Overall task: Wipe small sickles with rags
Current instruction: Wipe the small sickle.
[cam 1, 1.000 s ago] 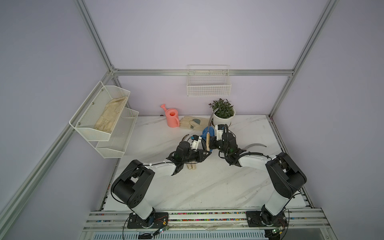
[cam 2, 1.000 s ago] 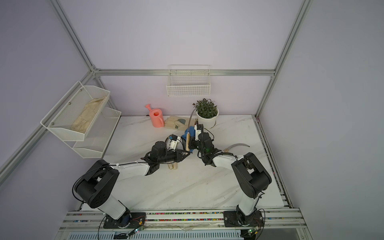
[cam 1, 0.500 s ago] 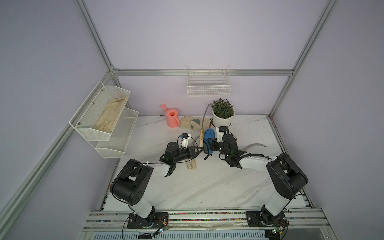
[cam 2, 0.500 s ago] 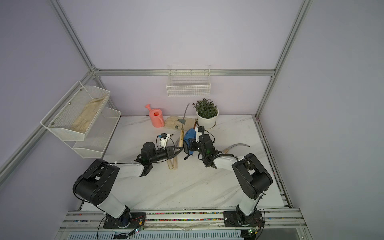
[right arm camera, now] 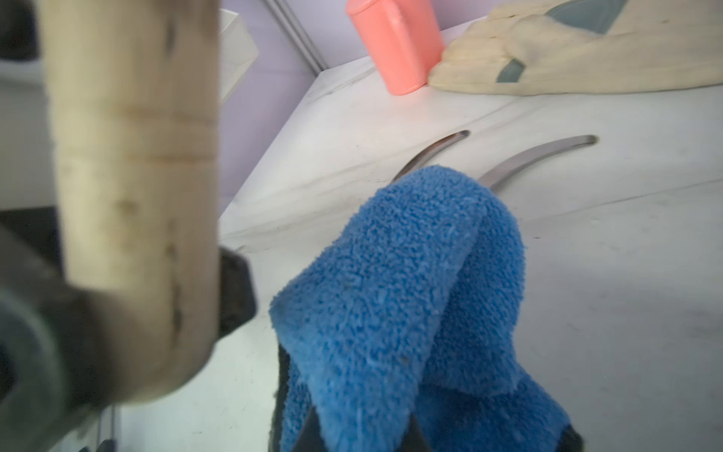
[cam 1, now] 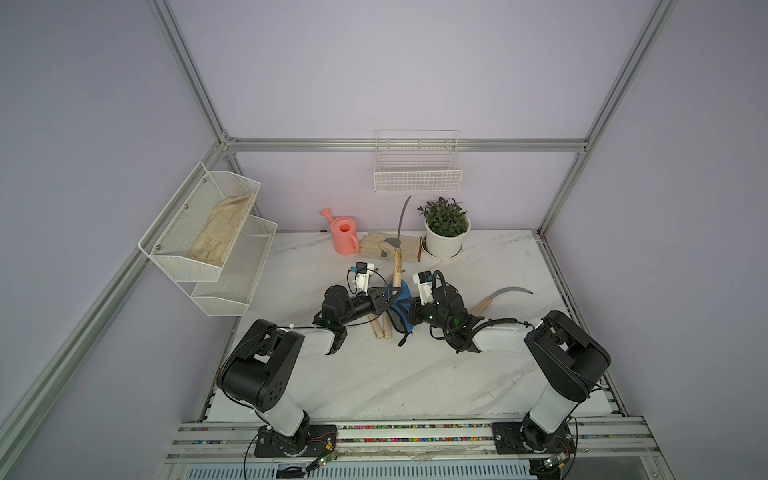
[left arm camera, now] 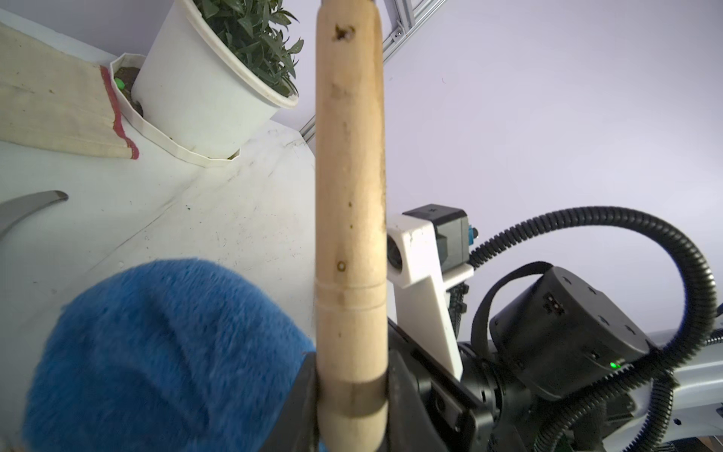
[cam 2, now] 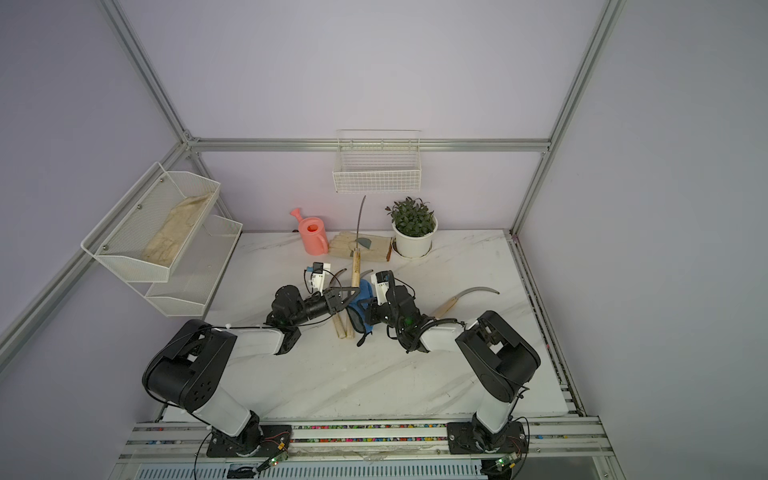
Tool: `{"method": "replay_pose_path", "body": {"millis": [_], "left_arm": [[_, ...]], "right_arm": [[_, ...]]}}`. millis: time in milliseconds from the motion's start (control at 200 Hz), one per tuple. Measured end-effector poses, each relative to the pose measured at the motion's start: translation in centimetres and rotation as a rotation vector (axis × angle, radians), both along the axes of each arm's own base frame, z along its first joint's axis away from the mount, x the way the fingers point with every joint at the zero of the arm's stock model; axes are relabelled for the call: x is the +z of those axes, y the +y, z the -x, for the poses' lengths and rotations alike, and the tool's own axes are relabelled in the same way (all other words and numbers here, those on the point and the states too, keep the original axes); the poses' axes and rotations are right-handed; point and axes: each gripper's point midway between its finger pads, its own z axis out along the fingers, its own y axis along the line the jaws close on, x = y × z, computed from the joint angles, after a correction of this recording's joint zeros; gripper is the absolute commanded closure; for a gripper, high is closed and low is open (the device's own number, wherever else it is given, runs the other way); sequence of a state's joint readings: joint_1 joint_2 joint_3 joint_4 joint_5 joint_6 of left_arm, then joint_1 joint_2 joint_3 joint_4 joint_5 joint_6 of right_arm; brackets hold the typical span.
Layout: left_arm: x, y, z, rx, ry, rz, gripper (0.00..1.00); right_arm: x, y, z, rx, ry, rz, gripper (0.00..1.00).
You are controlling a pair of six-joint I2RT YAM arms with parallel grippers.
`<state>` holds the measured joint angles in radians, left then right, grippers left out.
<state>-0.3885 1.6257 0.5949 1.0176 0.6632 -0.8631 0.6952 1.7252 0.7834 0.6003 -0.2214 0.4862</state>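
My left gripper (cam 1: 384,297) (left arm camera: 350,395) is shut on the butt end of one small sickle's wooden handle (left arm camera: 350,195), holding it upright. Its grey blade (cam 1: 402,216) (cam 2: 361,216) points up toward the back wall. Right beside the lower handle, my right gripper (cam 1: 409,311) (right arm camera: 360,430) is shut on the folded blue rag (cam 1: 401,305) (right arm camera: 410,293). Two more sickles (cam 1: 380,328) lie on the table under the grippers, their blades (right arm camera: 434,152) side by side. Another sickle (cam 1: 498,295) lies to the right.
Beige gloves (cam 1: 390,247), a pink watering can (cam 1: 345,235) and a potted plant (cam 1: 446,232) stand along the back of the marble table (cam 1: 374,374). A wire basket (cam 1: 417,170) hangs on the back wall. White mesh shelves (cam 1: 208,241) hang at the left.
My left arm drew back to the left with the sickle and stood it more upright. The right gripper brought the rag down along the handle toward the left gripper.
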Motion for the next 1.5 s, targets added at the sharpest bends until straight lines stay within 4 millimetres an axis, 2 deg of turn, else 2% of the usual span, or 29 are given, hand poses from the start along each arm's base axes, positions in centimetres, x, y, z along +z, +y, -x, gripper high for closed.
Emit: {"method": "replay_pose_path", "body": {"millis": [80,185,315,595,735,900,1010,1210,1315,1500], "left_arm": [[0.1,-0.1,0.0,-0.003,-0.010,0.010,1.00],[-0.4,-0.4,-0.1,-0.009,-0.005,0.011,1.00],[-0.8,-0.9,0.2,-0.027,-0.001,0.012,1.00],[0.1,-1.5,0.7,-0.050,-0.037,0.030,1.00],[0.0,-1.5,0.6,-0.046,-0.033,0.028,1.00],[-1.0,-1.2,0.0,-0.019,-0.004,0.016,1.00],[-1.3,-1.2,0.0,-0.014,0.008,0.010,1.00],[-1.2,-1.9,0.2,-0.028,0.003,-0.001,1.00],[-0.2,-2.3,0.3,-0.036,-0.030,0.005,1.00],[-0.3,-2.4,0.3,-0.029,-0.028,-0.005,1.00]], "right_arm": [[0.3,0.9,0.9,0.044,0.002,-0.021,1.00],[0.8,1.2,1.2,0.066,-0.005,-0.043,1.00],[1.3,0.2,2.1,0.056,0.001,-0.048,1.00],[3.5,-1.9,3.0,0.001,-0.033,-0.052,1.00],[3.2,-1.6,3.1,0.008,-0.018,-0.056,1.00],[2.3,0.0,2.8,0.028,0.004,-0.043,1.00],[2.1,0.0,2.8,0.020,0.007,-0.034,1.00],[3.9,-1.6,3.8,-0.018,-0.027,-0.030,1.00],[5.0,-2.3,3.8,-0.039,-0.047,-0.035,1.00],[4.7,-1.6,4.0,-0.020,-0.038,-0.033,1.00]]}}
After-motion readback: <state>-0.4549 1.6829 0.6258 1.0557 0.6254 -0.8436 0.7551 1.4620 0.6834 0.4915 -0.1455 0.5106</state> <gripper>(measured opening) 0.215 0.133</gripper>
